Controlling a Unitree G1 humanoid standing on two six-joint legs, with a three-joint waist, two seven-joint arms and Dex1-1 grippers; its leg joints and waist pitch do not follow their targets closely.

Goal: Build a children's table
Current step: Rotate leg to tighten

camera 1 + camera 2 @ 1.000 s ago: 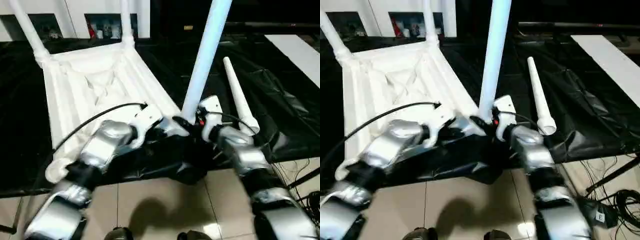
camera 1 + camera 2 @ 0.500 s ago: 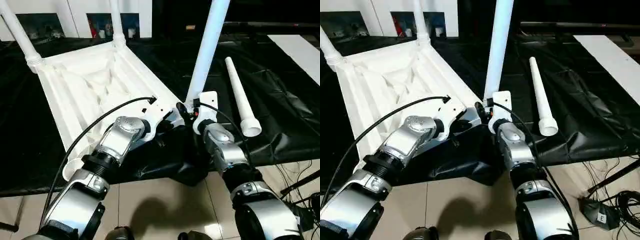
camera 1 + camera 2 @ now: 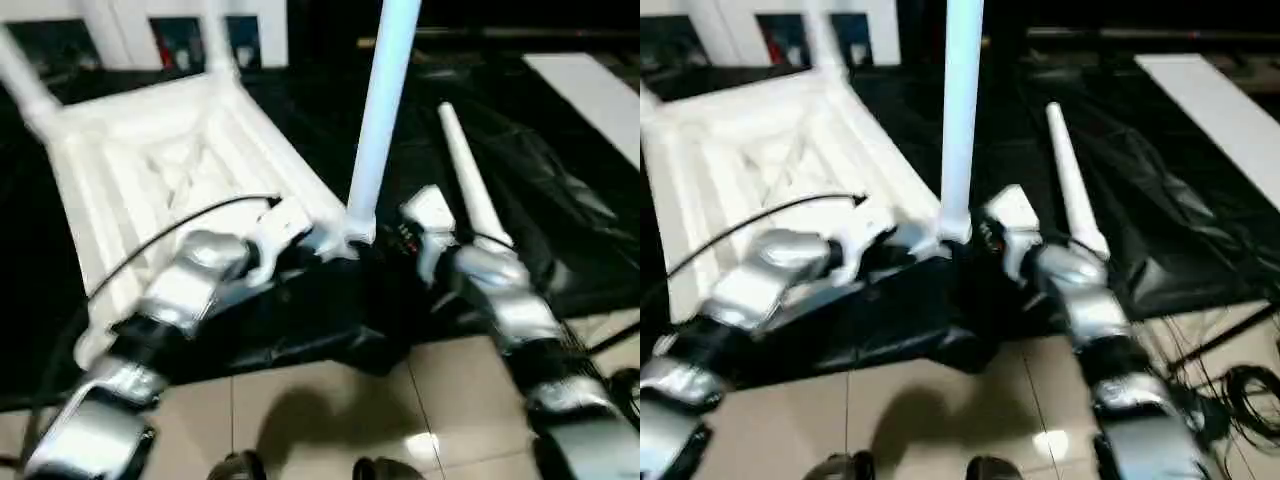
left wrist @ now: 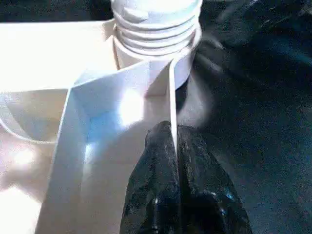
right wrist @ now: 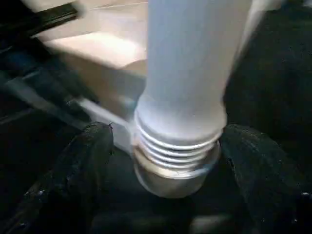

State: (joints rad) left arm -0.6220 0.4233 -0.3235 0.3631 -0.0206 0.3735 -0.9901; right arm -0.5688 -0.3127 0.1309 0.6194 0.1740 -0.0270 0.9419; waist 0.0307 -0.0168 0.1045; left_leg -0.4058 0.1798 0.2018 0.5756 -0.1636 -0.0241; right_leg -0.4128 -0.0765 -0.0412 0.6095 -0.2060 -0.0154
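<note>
Left hand [image 4: 174,146] pinched on a tabletop [image 3: 150,170] rib by the near-right socket; right hand [image 5: 170,170] open around the standing leg [image 3: 380,110]. Light, stiff, slick plastic — I'd grip low at the collar.

Left claw [image 4: 174,146] pinched tight — right claw [image 5: 165,146] spread wide, forearms converging.

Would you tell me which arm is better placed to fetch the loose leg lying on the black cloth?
Right: the loose leg lies beside the right gripper, whose fingers stand open. The left gripper pinches the tabletop rim.
</note>
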